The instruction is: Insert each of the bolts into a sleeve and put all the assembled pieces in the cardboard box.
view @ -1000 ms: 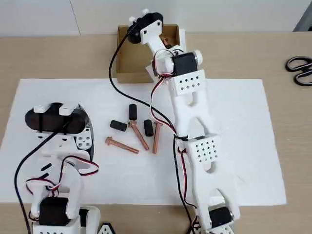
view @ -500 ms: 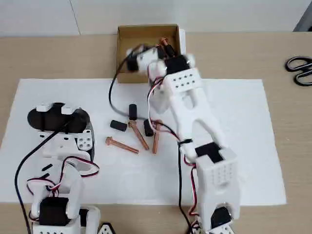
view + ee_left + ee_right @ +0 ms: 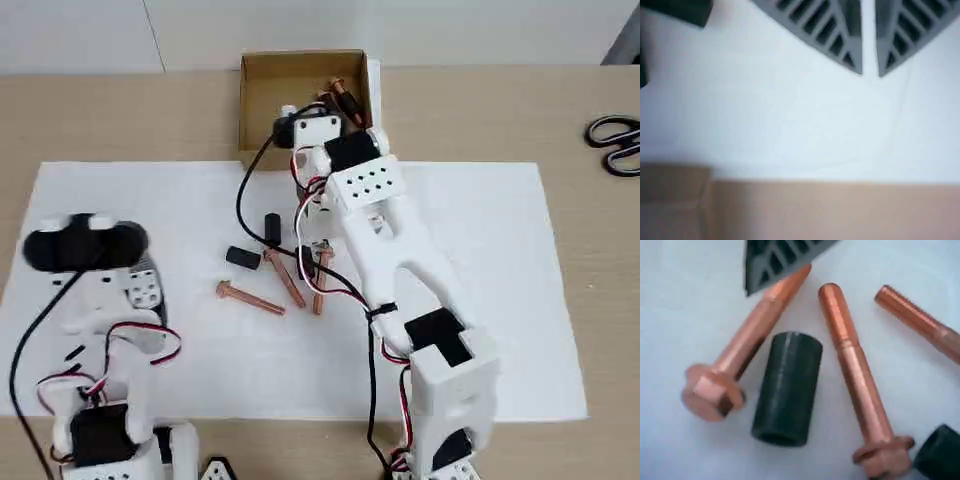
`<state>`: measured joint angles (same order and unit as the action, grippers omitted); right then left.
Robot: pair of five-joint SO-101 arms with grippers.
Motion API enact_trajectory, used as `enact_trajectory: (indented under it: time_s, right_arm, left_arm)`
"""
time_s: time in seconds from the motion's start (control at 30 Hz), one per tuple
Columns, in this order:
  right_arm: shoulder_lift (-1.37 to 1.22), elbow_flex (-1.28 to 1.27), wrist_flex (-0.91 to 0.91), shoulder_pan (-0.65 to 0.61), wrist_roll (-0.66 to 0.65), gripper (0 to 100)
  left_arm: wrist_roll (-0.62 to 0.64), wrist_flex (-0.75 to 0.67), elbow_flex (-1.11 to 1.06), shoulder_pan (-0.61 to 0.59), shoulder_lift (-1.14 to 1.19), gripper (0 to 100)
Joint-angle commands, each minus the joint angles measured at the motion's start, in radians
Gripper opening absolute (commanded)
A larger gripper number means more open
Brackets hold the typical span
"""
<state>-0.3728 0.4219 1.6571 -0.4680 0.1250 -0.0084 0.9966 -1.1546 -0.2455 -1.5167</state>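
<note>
Three copper bolts (image 3: pixel 250 298) (image 3: pixel 285 277) (image 3: pixel 320 282) and three black sleeves (image 3: pixel 272 229) (image 3: pixel 243 257) (image 3: pixel 305 262) lie loose on the white sheet (image 3: pixel 480 260). An assembled piece (image 3: pixel 340 95) rests in the cardboard box (image 3: pixel 258 100). My right gripper (image 3: pixel 305 200) hangs just above the cluster, open; one grey finger (image 3: pixel 775 260) shows over a bolt (image 3: pixel 735 365), beside a sleeve (image 3: pixel 787 390) and another bolt (image 3: pixel 855 375). My left gripper (image 3: pixel 870 72) sits at the sheet's left side, shut and holding nothing.
Black scissors (image 3: pixel 615 145) lie on the wooden table at the far right. The right half of the white sheet has the right arm over it. The right arm's cable (image 3: pixel 245 185) loops over the sheet near the sleeves.
The right arm drew back from the box, leaving an assembled piece inside, and folded down over the loose bolts. The left arm shifted slightly to the left.
</note>
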Motion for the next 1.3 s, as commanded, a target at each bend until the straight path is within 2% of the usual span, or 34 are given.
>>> enact_trajectory:
  time_s: [0.0, 0.1, 0.27, 0.6, 0.9, 1.27]
  right_arm:
    - [0.062, 0.008, 0.012, 0.030, 0.061, 25.4]
    - [0.054, 0.011, -0.001, 0.073, 0.204, 25.5]
    - [-0.025, -0.005, -0.136, 0.104, 0.396, 25.3]
    - [-0.183, -0.002, -0.414, -0.024, 0.400, 25.5]
    - [-0.182, 0.055, -0.409, -0.102, 0.402, 25.3]
    - [-0.205, 0.057, -0.524, -0.154, 0.404, 25.3]
  left_arm:
    - [0.002, 0.087, 0.002, -0.021, -0.002, 1]
    - [0.002, 0.114, 0.002, -0.014, 0.000, 1]
    - [0.002, 0.114, -0.004, -0.017, 0.020, 1]
    - [0.002, 0.091, 0.030, -0.017, 0.189, 1]
    - [0.002, 0.091, 0.028, -0.017, 0.189, 1]
    - [0.002, 0.091, 0.028, -0.017, 0.189, 1]
